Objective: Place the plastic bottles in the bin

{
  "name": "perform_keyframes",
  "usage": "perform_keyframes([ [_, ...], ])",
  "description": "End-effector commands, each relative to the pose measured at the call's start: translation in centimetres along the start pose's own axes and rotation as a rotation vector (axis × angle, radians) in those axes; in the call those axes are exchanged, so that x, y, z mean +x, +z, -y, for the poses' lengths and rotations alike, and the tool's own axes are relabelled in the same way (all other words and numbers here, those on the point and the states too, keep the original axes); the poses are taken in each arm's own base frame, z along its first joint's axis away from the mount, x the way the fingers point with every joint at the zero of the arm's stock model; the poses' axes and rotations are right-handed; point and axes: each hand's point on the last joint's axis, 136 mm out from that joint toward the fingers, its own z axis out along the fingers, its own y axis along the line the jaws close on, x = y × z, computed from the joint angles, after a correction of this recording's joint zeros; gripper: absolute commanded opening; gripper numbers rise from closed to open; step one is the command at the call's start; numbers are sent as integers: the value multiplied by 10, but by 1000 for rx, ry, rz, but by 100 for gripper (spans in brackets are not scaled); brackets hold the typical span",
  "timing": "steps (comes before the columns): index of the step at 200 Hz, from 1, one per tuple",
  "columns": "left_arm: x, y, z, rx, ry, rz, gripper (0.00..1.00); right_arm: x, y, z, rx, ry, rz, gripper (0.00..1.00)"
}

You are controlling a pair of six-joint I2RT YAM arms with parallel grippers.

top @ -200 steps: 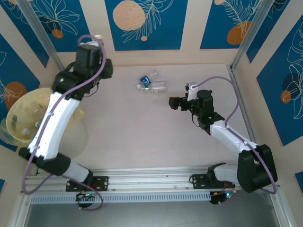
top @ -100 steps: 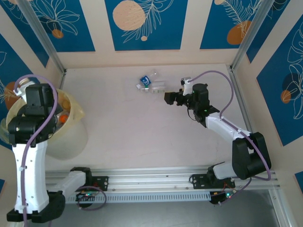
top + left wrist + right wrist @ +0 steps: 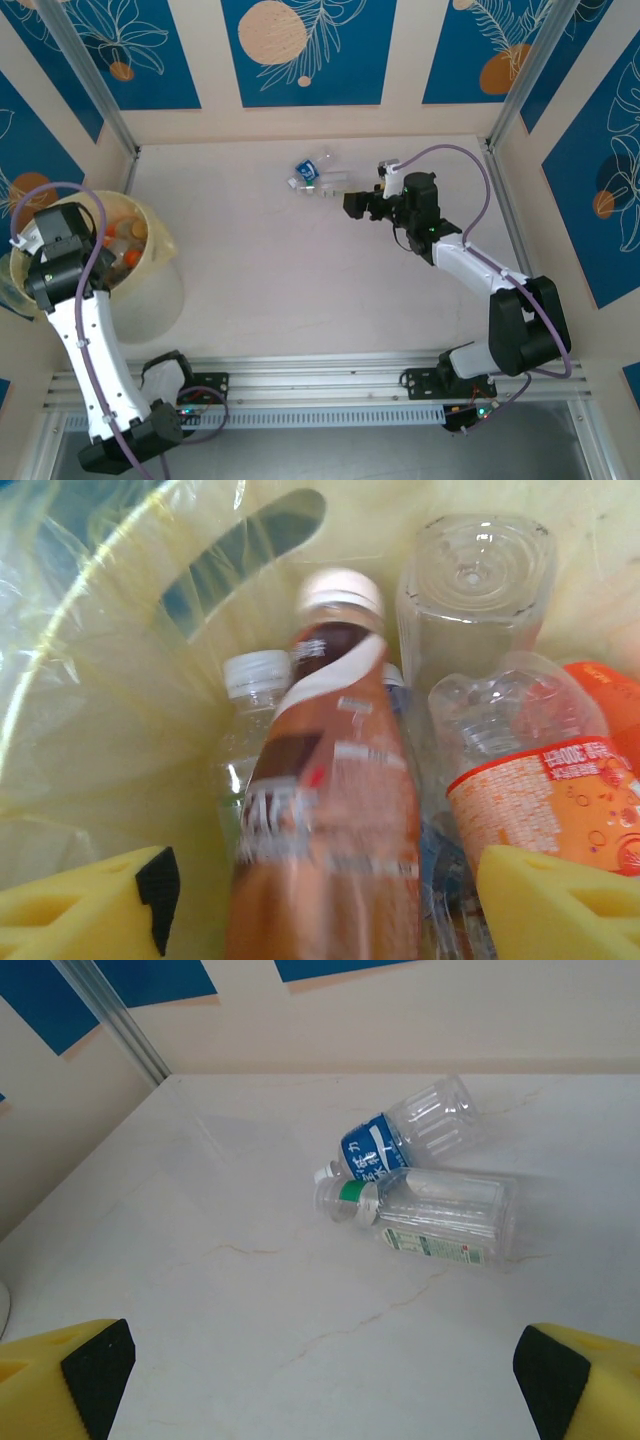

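Left claw (image 3: 325, 900) over the bin (image 3: 152, 290); right claw (image 3: 320, 1380) facing two plastic bottles (image 3: 318, 178) on the table (image 3: 280, 280)
Both claws stand open. Between the left fingers, touching neither, a blurred brown-labelled bottle (image 3: 330, 810) lies inside the bin at the table's left edge, beside an orange-labelled bottle (image 3: 545, 800). Ahead of the right claw, near the far edge, a blue-labelled bottle (image 3: 400, 1140) touches a green-capped bottle (image 3: 440, 1218), both on their sides and apart from the fingers
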Motion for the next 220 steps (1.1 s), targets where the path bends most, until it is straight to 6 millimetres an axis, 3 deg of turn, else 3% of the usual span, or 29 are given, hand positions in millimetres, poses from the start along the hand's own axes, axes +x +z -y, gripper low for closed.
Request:
perform_keyframes([
  [1,-7,-16,-15,-24,-36,57,86,-8,2,-9,-30,-14,4,100],
  [18,-12,-22,-10,13,-35,56,94,-8,2,-11,-32,-11,4,100],
  [38,-19,-34,6,121,-45,64,96,-8,3,-16,-34,-11,2,100],
  [79,-27,-58,77,535,-87,31,100,-8,3,-26,-28,-34,-9,100],
  [103,-21,-70,122,787,-103,-62,100,-9,4,-30,-21,-54,-13,100],
  [121,-19,-60,133,816,-97,-88,100,-8,4,-33,-21,-63,-14,100],
  [139,-22,-39,128,720,-77,-81,100,-9,5,-37,-25,-69,-16,100],
  [168,-15,7,103,468,-114,-116,100,-11,5,-40,-21,-84,-14,100],
  [201,-21,7,40,190,-94,25,100,-8,6,-39,-10,-103,-24,100],
  [220,-5,24,27,135,-69,-33,100,-7,11,-38,-14,-108,-36,100],
])
